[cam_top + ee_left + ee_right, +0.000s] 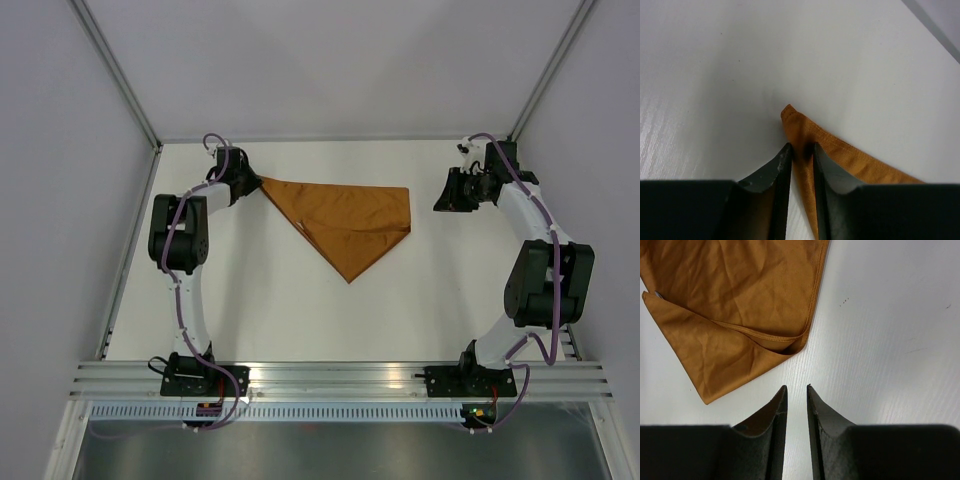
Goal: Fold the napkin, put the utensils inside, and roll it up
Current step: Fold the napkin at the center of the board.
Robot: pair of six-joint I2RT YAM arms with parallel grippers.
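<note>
The orange-brown napkin (345, 225) lies folded into a triangle at the middle back of the white table, its point toward the near edge. My left gripper (250, 183) is at the napkin's far-left corner. In the left wrist view that corner (805, 130) runs between the jaws of the left gripper (801, 146), which stand narrowly apart with a strip of table showing between one finger and the cloth. My right gripper (445, 195) hovers to the right of the napkin, apart from it. The right gripper (796, 386) is slightly open and empty, facing the napkin's folded right corner (790, 342). The tip of a utensil peeks out of the napkin's fold at its left edge.
Pale walls and slanted metal frame posts (115, 70) enclose the table at left, right and back. An aluminium rail (330, 380) carrying both arm bases runs along the near edge. The right arm's elbow (548, 285) stands tall at the right side.
</note>
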